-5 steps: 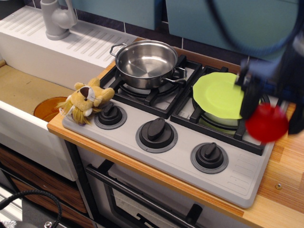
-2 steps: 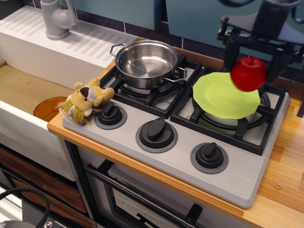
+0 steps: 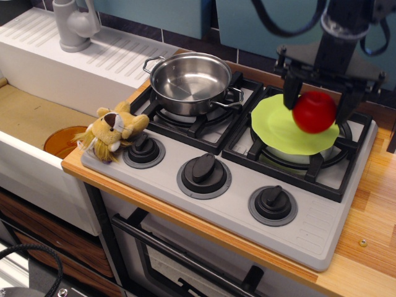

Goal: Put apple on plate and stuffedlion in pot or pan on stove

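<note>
Apple [image 3: 314,112], a glossy bright red plastic ball, hung pinched between the two dark fingers of the black robot gripper [image 3: 315,106], whose jaws stood closed against its sides. It sat above the right half of the flat lime-green round plate [image 3: 281,127], which rested on the right black grate of the grey two-burner toy stove [image 3: 309,232]. Whether the fruit touched the plate could not be told; it looked just clear of it.

To finish this step well, the arm would best lower straight down until the ball rested on the plate, preferably nearer the centre than the rim, and only then spread its fingers slowly. A round, smooth ball on a flat, shallow dish would probably roll if dropped or nudged, so a gentle release and a vertical retreat seemed wise.

At the stove's left front corner lay the small tan-yellow plush lion [image 3: 110,133], beside a knob and well apart from the shiny stainless-steel pot with wire loop handles [image 3: 190,81], which stood empty on the left burner.
</note>
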Available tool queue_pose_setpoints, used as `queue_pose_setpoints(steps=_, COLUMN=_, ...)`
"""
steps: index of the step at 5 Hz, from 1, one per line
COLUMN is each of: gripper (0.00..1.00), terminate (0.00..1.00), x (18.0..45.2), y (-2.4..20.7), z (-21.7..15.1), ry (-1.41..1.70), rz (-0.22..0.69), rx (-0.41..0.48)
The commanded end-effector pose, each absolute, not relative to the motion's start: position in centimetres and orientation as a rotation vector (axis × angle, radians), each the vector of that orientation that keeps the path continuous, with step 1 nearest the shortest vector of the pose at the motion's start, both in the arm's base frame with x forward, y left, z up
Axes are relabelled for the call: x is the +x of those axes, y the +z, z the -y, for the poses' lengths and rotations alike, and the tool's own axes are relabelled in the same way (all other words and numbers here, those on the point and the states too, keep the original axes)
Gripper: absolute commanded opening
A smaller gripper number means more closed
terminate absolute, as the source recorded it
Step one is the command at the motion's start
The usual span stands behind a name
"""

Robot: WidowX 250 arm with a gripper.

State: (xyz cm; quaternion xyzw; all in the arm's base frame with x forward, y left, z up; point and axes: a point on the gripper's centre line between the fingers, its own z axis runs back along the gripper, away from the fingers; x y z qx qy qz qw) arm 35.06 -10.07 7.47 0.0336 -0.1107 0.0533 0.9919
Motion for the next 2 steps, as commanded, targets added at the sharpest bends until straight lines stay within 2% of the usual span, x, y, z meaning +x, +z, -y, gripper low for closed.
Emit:
queue_pose_setpoints(steps=1, gripper=1.00, terminate=0.00, x=35.7, y=8.5, z=10.6, ry=0.101, rz=0.272, rx=0.058)
queue_pose_setpoints(steps=2, gripper=1.00, terminate=0.00, x=35.5, y=9.6, z=11.2, ry=0.113, rz=0.250, rx=0.063)
